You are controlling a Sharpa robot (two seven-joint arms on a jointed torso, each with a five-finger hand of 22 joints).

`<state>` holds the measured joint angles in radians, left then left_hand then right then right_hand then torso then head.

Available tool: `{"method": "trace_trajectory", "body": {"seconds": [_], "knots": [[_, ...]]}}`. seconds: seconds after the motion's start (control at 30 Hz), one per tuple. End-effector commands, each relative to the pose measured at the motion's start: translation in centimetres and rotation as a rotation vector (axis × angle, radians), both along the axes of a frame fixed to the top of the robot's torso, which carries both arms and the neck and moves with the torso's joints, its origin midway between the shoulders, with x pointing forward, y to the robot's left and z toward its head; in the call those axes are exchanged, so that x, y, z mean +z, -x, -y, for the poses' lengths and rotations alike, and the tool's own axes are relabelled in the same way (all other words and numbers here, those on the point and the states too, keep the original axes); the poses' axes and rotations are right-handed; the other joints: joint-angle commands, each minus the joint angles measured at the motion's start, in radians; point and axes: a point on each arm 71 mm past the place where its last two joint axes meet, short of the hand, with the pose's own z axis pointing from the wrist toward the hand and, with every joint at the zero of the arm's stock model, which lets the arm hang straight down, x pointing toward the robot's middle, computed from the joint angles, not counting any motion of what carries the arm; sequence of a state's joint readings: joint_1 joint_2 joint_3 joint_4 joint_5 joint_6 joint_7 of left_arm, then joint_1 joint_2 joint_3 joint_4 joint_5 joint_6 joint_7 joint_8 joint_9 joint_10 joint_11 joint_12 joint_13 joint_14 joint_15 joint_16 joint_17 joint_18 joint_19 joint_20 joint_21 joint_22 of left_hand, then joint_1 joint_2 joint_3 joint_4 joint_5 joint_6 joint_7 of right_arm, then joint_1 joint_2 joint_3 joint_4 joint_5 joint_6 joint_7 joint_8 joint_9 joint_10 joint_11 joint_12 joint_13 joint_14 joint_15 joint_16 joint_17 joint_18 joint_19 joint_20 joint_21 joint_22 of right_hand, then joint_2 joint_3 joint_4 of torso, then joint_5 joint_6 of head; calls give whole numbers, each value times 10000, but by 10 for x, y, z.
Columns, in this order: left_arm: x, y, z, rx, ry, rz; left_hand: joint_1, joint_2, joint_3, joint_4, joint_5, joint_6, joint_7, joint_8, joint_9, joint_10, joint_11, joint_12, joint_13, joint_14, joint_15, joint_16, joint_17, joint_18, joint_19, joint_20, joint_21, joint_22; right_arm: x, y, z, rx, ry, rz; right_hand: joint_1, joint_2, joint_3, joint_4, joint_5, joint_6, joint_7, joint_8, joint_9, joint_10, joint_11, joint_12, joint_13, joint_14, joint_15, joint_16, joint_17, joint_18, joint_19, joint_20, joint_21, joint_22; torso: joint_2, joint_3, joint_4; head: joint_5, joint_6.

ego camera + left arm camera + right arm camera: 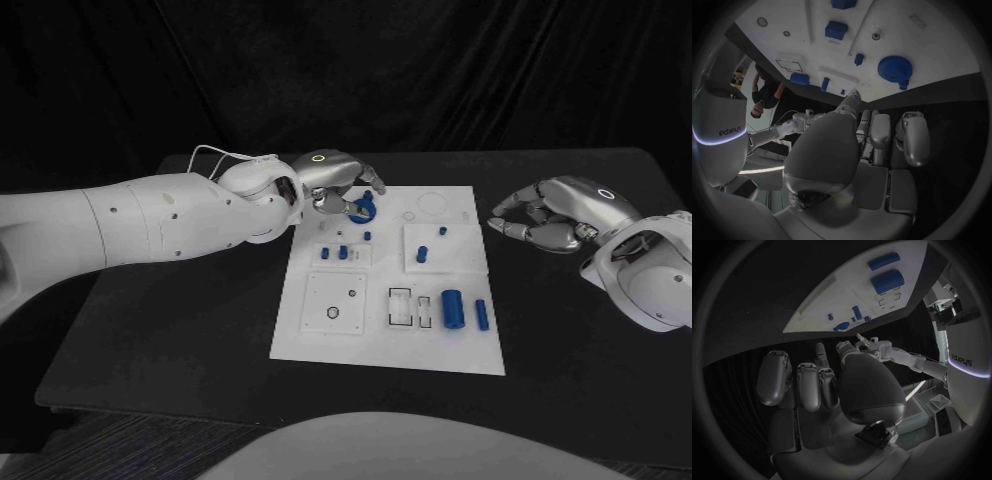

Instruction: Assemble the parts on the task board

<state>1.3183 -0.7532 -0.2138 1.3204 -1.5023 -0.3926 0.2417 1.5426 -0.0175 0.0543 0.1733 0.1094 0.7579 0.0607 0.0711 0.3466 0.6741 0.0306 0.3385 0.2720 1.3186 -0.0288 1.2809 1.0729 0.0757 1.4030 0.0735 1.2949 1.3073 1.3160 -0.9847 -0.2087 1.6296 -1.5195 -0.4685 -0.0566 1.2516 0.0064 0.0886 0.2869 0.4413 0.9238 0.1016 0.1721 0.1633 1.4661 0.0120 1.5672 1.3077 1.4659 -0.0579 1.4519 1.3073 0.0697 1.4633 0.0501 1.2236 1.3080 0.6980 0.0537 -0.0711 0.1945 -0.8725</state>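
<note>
Your left hand (pixel 335 180) hovers with fingers loosely curled, empty, over the round blue toothed gear (pixel 362 208) at the white task board's (pixel 389 345) eleven o'clock, likely to seat it, while your right hand (pixel 555 215) waits curled and empty off the three o'clock edge.

We see the left robot hand (pixel 335 180) covering part of the round blue toothed gear (pixel 364 208) at the white task board's (pixel 433 345) eleven o'clock corner, so we cannot tell whether its fingers touch it. The small blue pegs (pixel 343 253) nearby are too small to identify.
</note>
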Motion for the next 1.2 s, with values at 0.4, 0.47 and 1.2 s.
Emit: {"method": "trace_trajectory", "body": {"seconds": [0.4,0.47,1.2], "knots": [[-14,3,17,-1147,-1543,-181,-598,-207,27,74,-428,772,-39,98,-594,1181,-2,504,-188,-56,-64,63,-187,-84,73,35,-122,1746,-2,1,-1,128,12,-74,108,-24,57,-1,96,72,13,-70,-18,1047,7,36,2631,702,13,-8,902,40,-7,7,-43,1639,34,-35,-48,15,-2],[-16,3,19,-1182,-1620,-229,-604,-211,77,64,-409,883,-68,123,-675,1480,72,652,-126,-57,-36,90,-213,-88,88,32,-118,1751,-2,1,-1,132,14,-82,108,-24,57,-1,96,72,13,-70,-18,1047,7,36,2631,702,13,-8,902,40,-7,7,-43,1639,29,-29,-41,-2,-2],[-30,4,19,-1132,-1954,-731,-383,-308,686,44,547,1286,-140,72,-1059,2214,48,734,54,-180,-32,97,-529,-73,64,19,-240,1734,-5,1,-1,155,17,-130,154,-44,130,-9,335,77,16,-86,-40,1047,11,36,2631,702,14,-7,899,41,-6,7,-55,1639,9,-28,-68,-15,-2]]}}
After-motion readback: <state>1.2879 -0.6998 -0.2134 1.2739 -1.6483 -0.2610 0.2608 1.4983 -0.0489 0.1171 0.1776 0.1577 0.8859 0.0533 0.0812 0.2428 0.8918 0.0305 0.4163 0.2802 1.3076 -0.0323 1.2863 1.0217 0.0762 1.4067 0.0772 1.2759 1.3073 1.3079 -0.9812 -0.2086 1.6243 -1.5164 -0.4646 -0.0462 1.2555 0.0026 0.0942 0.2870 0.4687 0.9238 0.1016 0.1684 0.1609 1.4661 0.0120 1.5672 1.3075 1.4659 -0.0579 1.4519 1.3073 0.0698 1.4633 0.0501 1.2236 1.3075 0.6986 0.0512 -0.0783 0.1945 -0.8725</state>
